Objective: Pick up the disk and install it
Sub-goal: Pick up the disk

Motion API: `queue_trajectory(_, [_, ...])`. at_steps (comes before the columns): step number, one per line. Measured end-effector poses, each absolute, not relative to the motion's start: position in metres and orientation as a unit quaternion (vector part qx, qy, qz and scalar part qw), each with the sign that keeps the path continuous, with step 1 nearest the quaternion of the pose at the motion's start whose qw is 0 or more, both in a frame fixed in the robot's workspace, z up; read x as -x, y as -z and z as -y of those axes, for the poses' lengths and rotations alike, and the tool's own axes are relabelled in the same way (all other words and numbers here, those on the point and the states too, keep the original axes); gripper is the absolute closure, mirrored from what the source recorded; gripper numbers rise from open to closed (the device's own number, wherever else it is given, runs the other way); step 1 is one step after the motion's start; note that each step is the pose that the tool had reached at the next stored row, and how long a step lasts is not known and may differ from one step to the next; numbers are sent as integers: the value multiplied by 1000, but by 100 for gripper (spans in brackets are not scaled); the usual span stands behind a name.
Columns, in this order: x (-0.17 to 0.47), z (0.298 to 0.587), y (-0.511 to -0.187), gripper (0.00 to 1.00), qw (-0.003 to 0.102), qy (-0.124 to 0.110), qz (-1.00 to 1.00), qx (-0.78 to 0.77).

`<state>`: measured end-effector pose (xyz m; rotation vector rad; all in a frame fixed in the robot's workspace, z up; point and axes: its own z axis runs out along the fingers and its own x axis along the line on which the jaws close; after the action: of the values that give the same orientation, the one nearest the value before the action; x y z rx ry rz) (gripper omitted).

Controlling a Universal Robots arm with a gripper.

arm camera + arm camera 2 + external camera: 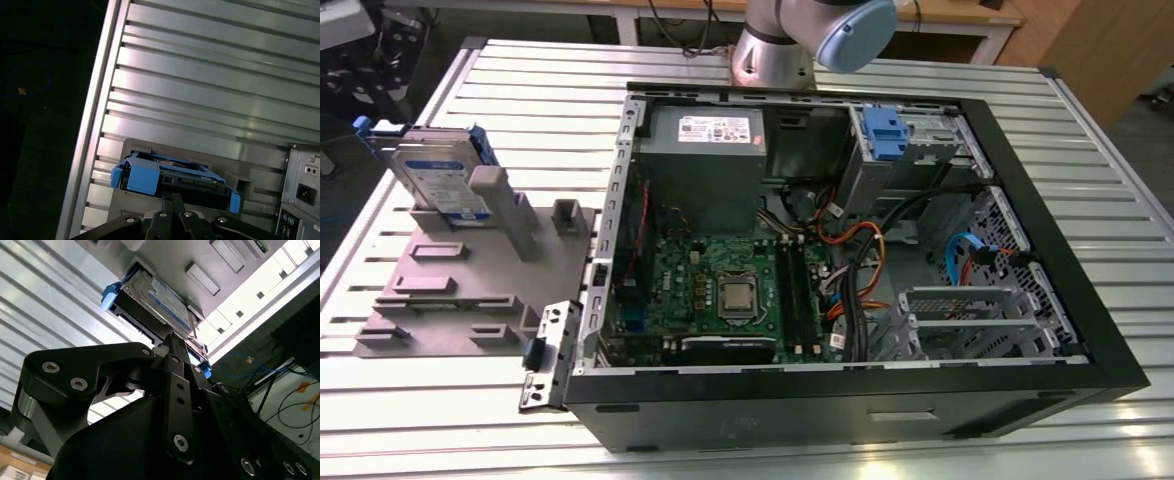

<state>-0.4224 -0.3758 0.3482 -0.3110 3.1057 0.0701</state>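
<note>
Exterior view: disk [440, 175] stands on edge in the grey fixture [454, 300] on the worktop [520, 70], just beside the open computer case [854, 415], on the exterior view's left of it. In both wrist views I see the gripper [172, 338] [172, 202] aimed at the disk, jaws pressed together, gripping nothing.

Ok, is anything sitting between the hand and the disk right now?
Nothing visible. In both wrist views the hand points at the disk, which stands on edge in its grey holder beside the open computer case, with no cable or part between them.
</note>
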Motion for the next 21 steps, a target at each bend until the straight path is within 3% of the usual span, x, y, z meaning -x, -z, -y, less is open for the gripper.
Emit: queue_trajectory(21, [422, 376, -347, 89, 5, -24, -958, 286])
